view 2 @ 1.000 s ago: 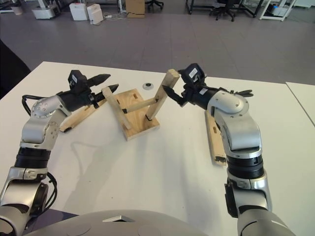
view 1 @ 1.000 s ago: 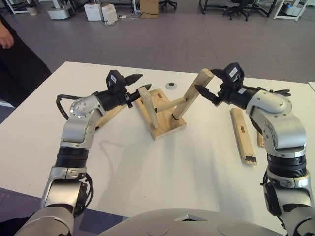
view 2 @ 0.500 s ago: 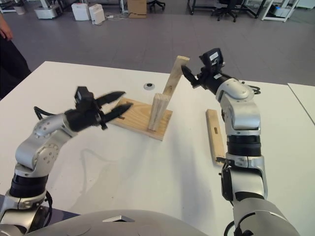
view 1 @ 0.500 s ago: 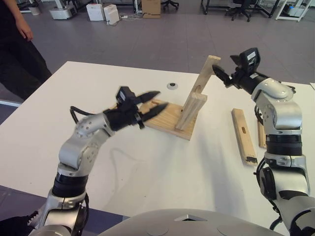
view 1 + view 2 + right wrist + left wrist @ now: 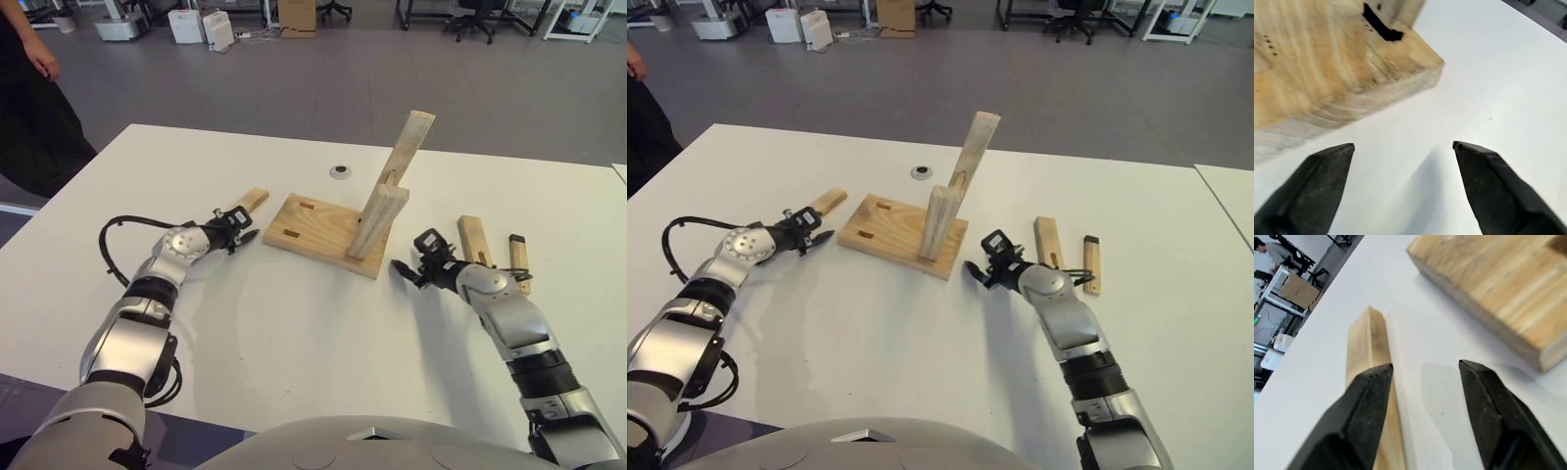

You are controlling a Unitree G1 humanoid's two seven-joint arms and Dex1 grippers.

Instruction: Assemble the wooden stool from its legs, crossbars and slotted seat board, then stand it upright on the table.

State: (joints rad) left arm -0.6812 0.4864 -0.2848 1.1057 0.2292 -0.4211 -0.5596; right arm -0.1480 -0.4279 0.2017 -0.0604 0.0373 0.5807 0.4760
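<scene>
**Slotted pale wooden seat board** (image 5: 312, 231): lies flat mid-counter, with two pale wooden legs (image 5: 384, 211) standing at its 3 o'clock end (the rear one leans away from you).

**Your left claw** (image 5: 1425, 368): jaws apart, holding nothing, low at the board's 9 o'clock, just beside a short loose wooden stick (image 5: 1369, 342).

**Your right claw** (image 5: 1403, 146): likewise spread and empty, by the board's 4 o'clock corner.

**Step in hand**, likely turning the seat board with its legs: centre the board's edge between the fingers before closing.

**Open room:** the bare white counter (image 5: 294, 333) runs toward 6 o'clock.

**Hazards:** mind the standing legs. Also mind the loose wooden leg (image 5: 471, 238) and the thin wooden crossbar (image 5: 517, 257) at 3 o'clock.
</scene>
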